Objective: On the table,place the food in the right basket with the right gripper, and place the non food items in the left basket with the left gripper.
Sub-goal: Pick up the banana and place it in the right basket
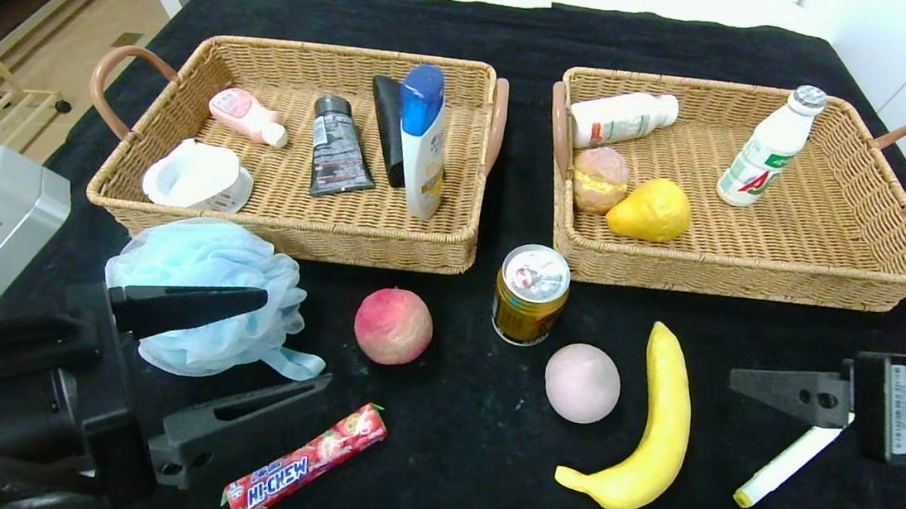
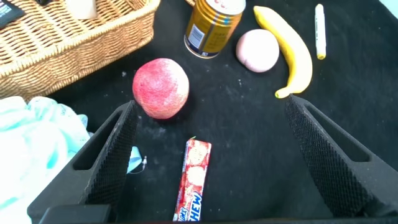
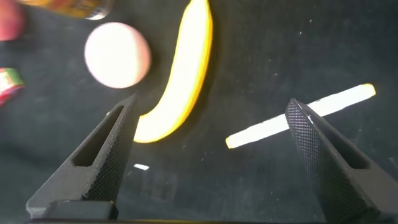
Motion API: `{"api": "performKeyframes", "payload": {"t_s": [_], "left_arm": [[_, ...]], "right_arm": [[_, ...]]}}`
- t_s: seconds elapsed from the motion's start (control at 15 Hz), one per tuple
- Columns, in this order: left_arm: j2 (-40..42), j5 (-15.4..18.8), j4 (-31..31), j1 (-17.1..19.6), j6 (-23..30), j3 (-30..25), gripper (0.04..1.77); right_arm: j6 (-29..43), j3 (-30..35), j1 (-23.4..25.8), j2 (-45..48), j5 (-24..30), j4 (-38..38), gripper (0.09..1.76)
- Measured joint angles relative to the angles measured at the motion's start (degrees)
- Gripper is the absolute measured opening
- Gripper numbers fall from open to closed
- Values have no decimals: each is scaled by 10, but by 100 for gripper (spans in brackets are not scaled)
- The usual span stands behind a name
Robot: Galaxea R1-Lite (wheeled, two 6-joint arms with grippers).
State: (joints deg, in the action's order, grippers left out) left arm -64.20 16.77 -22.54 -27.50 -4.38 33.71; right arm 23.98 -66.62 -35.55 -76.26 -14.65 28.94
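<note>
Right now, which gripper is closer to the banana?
Right. The right gripper hovers open just beside the banana, over the white marker. The left gripper is across the table, by the blue bath sponge.

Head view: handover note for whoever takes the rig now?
Left tool open, empty, raised by the blue bath pouf.
Right tool open, empty, over the white marker.
Done: five toiletries in the left basket; two bottles, bun, yellow pear in the right basket.
Left: peach, can, pink ball, banana, Hi-Chew go right; pouf, marker go left.
</note>
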Motion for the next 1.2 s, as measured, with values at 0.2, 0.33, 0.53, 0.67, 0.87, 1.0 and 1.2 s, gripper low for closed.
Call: {"api": "performKeyframes", "payload": {"t_s": [0.2,0.33,0.53,0.67,0.87,1.0,1.2], "left_arm": [[3,-12,0,0,-3,3,172],[5,-13,0,0,-3,5,172],[8,-13,1,-2,-5,6,172],[10,-14,1,-3,-5,7,172],[11,-14,1,-3,-5,6,172],[12,-13,1,-3,-5,6,172],[14,-13,1,-3,-6,6,172]], "right_arm": [[41,-42,-25,-61,-30,31,171],[57,-57,-31,-95,-31,36,171],[94,-74,-40,-135,-32,74,171],[106,-82,-42,-153,-32,83,171],[109,-81,-42,-172,-31,82,171],[114,-84,-42,-185,-32,81,171],[115,-83,-42,-200,-32,80,171]]}}
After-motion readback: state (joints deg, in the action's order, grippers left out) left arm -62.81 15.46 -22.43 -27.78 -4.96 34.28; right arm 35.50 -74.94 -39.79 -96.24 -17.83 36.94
